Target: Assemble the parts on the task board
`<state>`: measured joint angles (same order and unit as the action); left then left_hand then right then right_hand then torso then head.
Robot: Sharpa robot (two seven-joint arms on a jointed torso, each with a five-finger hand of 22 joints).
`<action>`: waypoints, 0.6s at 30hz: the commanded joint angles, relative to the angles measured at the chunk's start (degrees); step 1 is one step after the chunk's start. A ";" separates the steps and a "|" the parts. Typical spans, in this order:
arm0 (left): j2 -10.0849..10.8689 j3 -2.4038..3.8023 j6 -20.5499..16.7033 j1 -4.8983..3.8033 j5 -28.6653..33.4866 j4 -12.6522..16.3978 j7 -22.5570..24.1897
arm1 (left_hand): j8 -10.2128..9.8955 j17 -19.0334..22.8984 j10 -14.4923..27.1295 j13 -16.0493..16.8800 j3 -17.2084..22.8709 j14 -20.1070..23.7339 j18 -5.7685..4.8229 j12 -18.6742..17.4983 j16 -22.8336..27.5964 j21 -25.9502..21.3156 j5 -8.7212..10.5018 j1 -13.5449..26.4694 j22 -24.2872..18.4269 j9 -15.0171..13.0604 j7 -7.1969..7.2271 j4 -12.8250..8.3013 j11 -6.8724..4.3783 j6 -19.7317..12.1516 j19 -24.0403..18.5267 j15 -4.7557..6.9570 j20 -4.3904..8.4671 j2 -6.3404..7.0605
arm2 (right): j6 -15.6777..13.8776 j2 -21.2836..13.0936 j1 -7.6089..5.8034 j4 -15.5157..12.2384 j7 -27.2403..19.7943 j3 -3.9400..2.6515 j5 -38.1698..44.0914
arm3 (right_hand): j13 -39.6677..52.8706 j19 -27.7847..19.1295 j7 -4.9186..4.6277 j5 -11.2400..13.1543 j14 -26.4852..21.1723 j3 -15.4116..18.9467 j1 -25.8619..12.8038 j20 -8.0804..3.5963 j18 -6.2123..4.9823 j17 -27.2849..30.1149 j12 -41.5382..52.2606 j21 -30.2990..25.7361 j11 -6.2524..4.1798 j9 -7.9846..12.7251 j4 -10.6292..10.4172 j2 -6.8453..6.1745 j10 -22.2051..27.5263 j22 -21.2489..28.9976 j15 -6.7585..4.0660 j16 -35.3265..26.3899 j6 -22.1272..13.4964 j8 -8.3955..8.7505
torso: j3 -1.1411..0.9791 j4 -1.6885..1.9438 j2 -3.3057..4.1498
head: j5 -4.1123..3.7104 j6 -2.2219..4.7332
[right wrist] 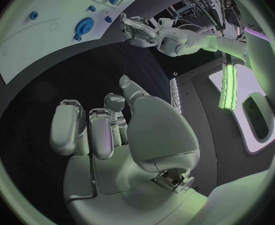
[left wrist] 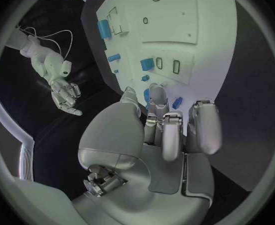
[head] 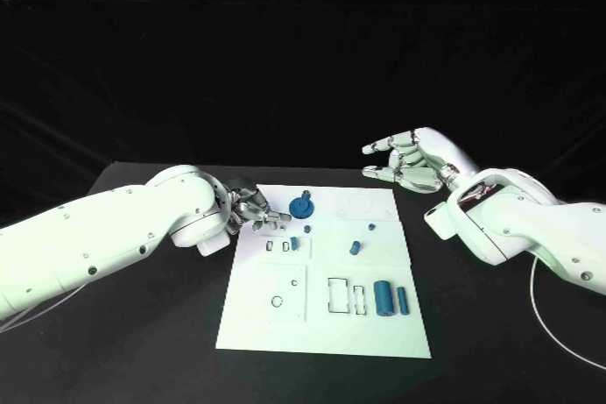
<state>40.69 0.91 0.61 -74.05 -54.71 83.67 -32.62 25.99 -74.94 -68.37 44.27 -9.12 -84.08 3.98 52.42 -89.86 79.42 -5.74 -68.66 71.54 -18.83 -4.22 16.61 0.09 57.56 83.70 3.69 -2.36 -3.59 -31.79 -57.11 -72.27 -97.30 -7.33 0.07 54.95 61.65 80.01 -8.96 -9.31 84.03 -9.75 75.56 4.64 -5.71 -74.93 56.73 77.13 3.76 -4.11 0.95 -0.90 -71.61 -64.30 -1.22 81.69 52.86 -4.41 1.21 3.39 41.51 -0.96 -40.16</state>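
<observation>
The white task board (head: 322,334) lies in the middle of the black table. A blue gear-like disc (head: 302,207) sits near its far edge, with small blue pieces (head: 356,246) around the middle and two blue cylinders (head: 383,299) on the near right. My left hand (head: 257,211) hovers at the board's far left, just beside the disc, fingers curled. In the left wrist view blue (left wrist: 147,96) peeks between the fingertips (left wrist: 156,92); whether it is held I cannot tell. My right hand (head: 411,161) floats off the far right corner, fingers apart and holding nothing.
Outlined slots (head: 339,295) and a ring mark (head: 278,301) mark the board's near half. Bare black table (head: 505,334) surrounds the board on all sides. A white cable (head: 543,321) trails beside my right arm.
</observation>
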 commanded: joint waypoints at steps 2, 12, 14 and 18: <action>-1.76 -0.13 5.12 -0.32 -4.17 -1.45 -4.19 | 1.90 -15.06 -1.20 3.24 -1.20 -5.92 -1.09 3.22 -0.14 1.89 0.07 0.06 3.12 -1.59 0.38 -0.03 -0.36 -0.49 1.77 0.23 0.11 -0.95 | 0.59 0.26 -0.04 0.22 1.45 -0.02 -1.59 | -0.06 0.28 -0.01 -0.37 3.27 -0.32 0.06 0.15 0.81 -2.19 0.08 0.24 -0.19 -0.02 -0.06 0.73 -0.31 0.13 0.19 -0.49 0.45 -0.16 | 0.06 0.05 -0.04 | -0.13 -0.19; -5.08 -0.81 8.10 -0.68 -4.58 -4.08 -4.82 | 5.52 -15.06 -2.72 7.95 -4.47 -5.92 -1.53 7.55 -0.14 3.49 2.78 2.77 5.89 -5.69 0.87 0.07 -0.77 -1.87 2.39 0.55 0.42 -1.60 | 0.93 0.57 -0.05 0.70 2.35 -0.02 -1.54 | -0.22 0.22 -0.03 -0.40 3.24 -0.26 -0.12 0.15 0.79 -2.06 -0.08 0.17 -0.16 -0.02 -0.16 0.71 -0.21 0.29 0.21 -0.59 0.48 -0.16 | 0.12 -0.03 0.09 | -0.02 -0.50; -5.47 -0.90 8.51 -0.70 -4.62 -4.34 -4.87 | 5.82 -15.06 -2.87 8.36 -4.76 -5.92 -1.57 7.91 -0.14 3.62 2.79 2.86 6.11 -6.06 0.92 0.06 -0.81 -1.97 2.43 0.58 0.44 -1.63 | 0.97 0.58 -0.05 0.78 2.46 -0.02 -1.52 | -0.22 0.22 -0.03 -0.40 3.24 -0.26 -0.12 0.15 0.79 -2.06 -0.08 0.17 -0.16 -0.02 -0.16 0.71 -0.21 0.29 0.21 -0.59 0.48 -0.16 | 0.14 -0.04 0.10 | -0.09 -0.58; -6.05 -1.00 9.20 -0.72 -4.65 -4.55 -4.94 | 6.45 -15.06 -3.41 9.51 -5.18 -5.92 -1.68 8.93 -0.14 4.00 2.80 2.92 6.78 -6.82 1.05 0.04 -0.92 -2.08 2.60 0.66 0.50 -1.83 | 1.14 0.60 -0.05 0.95 2.70 -0.02 -1.50 | -0.22 0.22 -0.03 -0.40 3.24 -0.26 -0.12 0.15 0.79 -2.06 -0.08 0.17 -0.16 -0.02 -0.16 0.71 -0.21 0.29 0.21 -0.59 0.48 -0.16 | 0.13 0.05 0.09 | -0.14 -0.77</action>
<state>34.83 -0.09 7.06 -74.67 -58.58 79.23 -36.95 32.20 -74.93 -71.38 53.62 -14.12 -83.89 3.11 61.21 -89.86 83.12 -3.08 -66.17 74.94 -25.55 -3.23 16.64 -0.84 55.94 83.86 3.91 -2.18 -5.26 -31.35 -56.58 -72.30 -96.43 -5.34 0.08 53.53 61.48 80.01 -8.96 -9.53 84.03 -9.74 75.33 4.64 -5.70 -74.92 56.73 77.14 3.76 -4.09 0.95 -0.68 -71.61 -64.06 -1.22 81.37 52.86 -4.41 1.33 3.38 41.58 -1.06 -40.80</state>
